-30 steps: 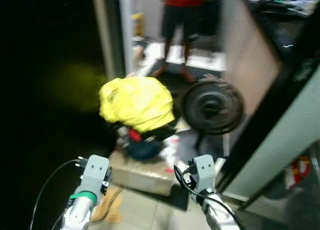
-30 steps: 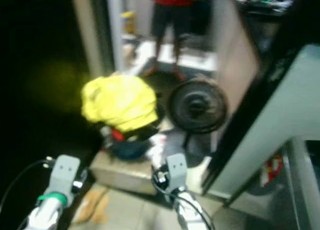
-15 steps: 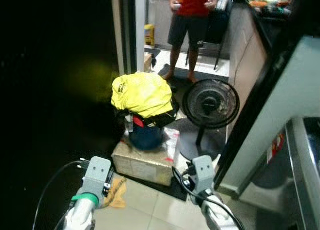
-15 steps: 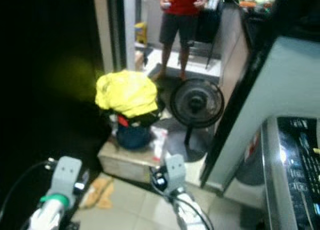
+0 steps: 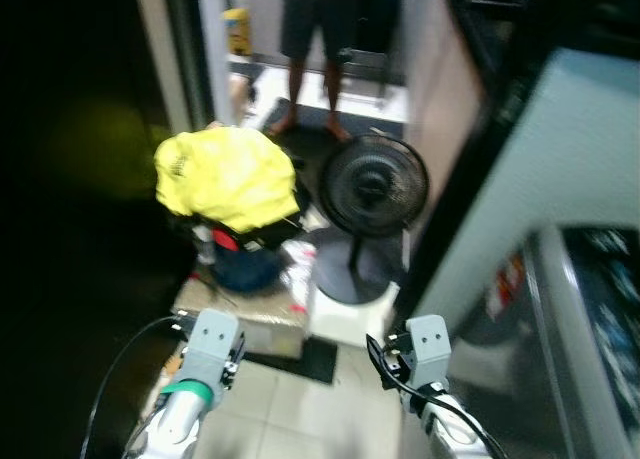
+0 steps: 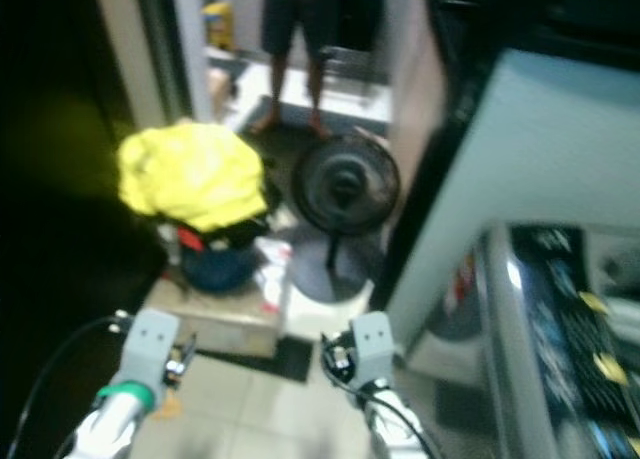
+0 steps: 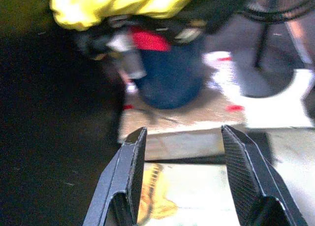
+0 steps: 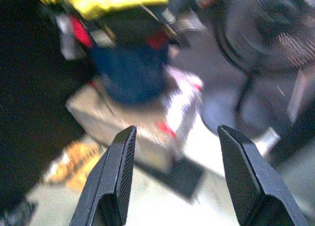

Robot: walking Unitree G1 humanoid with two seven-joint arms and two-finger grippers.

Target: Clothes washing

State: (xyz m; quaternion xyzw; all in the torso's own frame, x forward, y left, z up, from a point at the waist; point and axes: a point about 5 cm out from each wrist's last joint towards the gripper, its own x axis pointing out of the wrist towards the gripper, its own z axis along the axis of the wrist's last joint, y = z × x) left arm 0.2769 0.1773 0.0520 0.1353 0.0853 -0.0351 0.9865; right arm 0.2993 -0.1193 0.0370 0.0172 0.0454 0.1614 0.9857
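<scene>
Dim tiled floor (image 5: 330,419) by a doorway, with a pile of clothes (image 5: 228,179) – yellow garment on top – heaped in a dark blue basket (image 5: 245,267) on a cardboard box (image 5: 238,319), just beside a black fan (image 5: 372,187) and ahead of the robot. Looks like the approach step: left gripper (image 7: 182,172) and right gripper (image 8: 173,174) both hang spread and empty, so next it needs to close in and reach for the heap. It's a rounded lump with no clear long axis – the washing machine (image 6: 560,309) sits off to the right.

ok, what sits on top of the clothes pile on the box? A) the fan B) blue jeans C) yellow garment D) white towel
C: a yellow garment lies over the dark clothes on the cardboard box, with the black fan standing beside the pile, not on it.
</scene>
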